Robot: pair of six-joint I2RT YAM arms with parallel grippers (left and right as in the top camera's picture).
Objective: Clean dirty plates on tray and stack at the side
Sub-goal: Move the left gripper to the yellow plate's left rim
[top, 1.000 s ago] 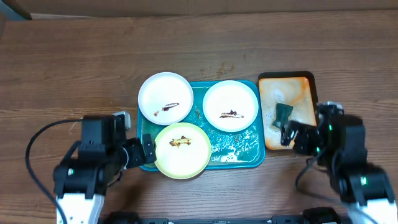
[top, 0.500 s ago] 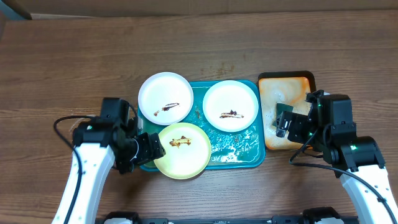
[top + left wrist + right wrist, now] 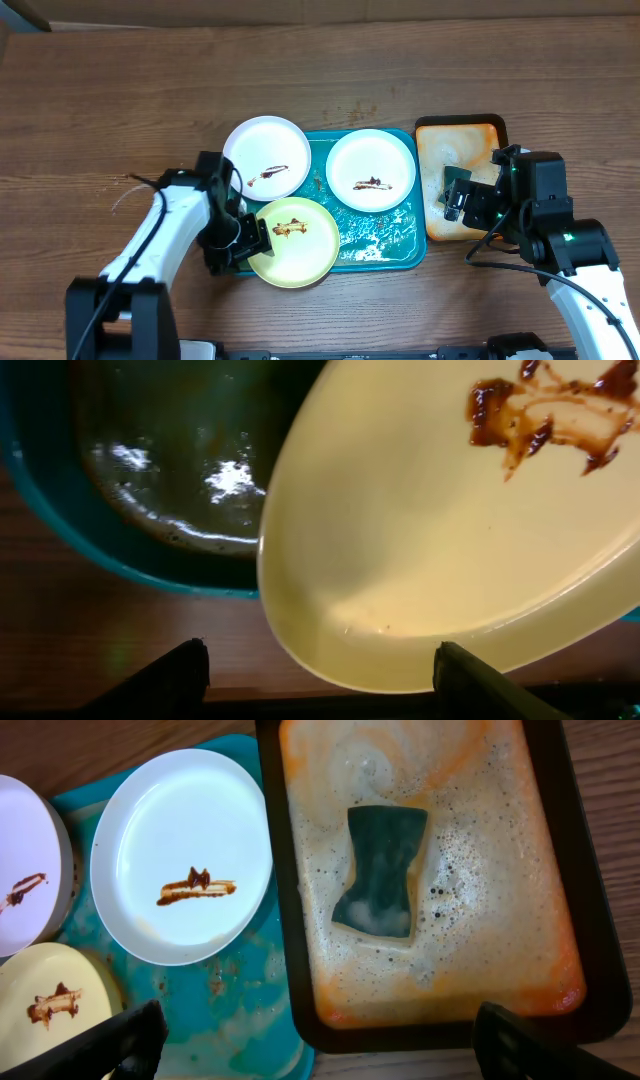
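At the teal tray's (image 3: 375, 240) near-left corner, the smooth round yellow-green plate (image 3: 295, 245) overhangs the rim; left claw (image 3: 245, 240), elbow bent, straddles its edge, jaws apart; right claw (image 3: 458, 200) gapes above the sponge (image 3: 378, 870).

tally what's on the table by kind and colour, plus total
White plates: 2
Yellow-green plate: 1
Teal tray: 1
Orange-brown tray: 1
Dark green sponge: 1
Total: 6
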